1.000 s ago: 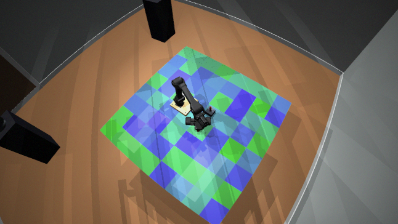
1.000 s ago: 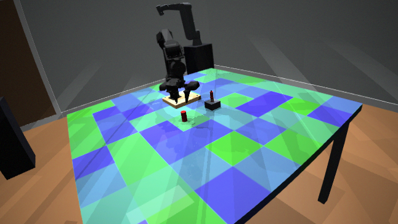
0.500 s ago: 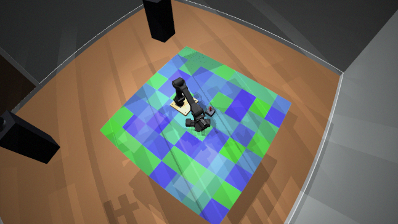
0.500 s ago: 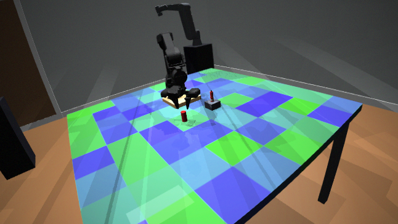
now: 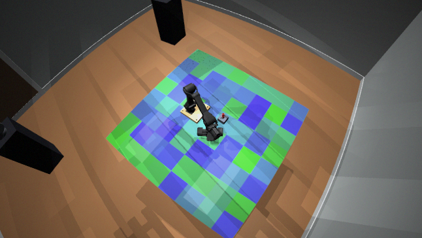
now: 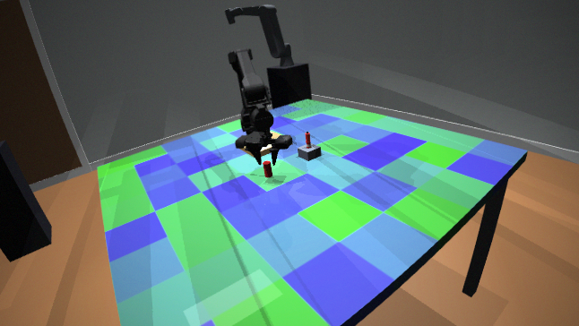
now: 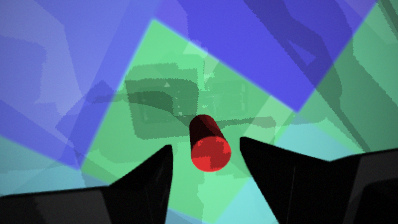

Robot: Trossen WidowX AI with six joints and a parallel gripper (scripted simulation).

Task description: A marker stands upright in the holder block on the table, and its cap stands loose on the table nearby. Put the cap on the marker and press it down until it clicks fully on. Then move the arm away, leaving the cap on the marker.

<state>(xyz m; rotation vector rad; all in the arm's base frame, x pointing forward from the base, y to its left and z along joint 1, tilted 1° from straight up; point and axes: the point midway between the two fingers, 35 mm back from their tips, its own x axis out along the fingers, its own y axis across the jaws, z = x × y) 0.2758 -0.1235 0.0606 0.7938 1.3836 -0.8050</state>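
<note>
Matte black jointed arm point(image 6: 253, 90), tapered pointed fingers.

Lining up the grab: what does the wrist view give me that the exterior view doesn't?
Wrist only: the red cap seen from above, lying in the gap between the two open fingers, roughly centred.
Exterior only: the marker upright in the holder block, and the gripper hovering above the cap, fingertips not yet down around it.
Both: cap upright on the table, untouched, gripper open and empty.

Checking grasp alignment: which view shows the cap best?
Wrist view: the red cap fills the centre, upright, framed between the open gripper fingers. Exterior shows the cap small, standing just below the fingertips. Top view hides it under the arm.
</note>
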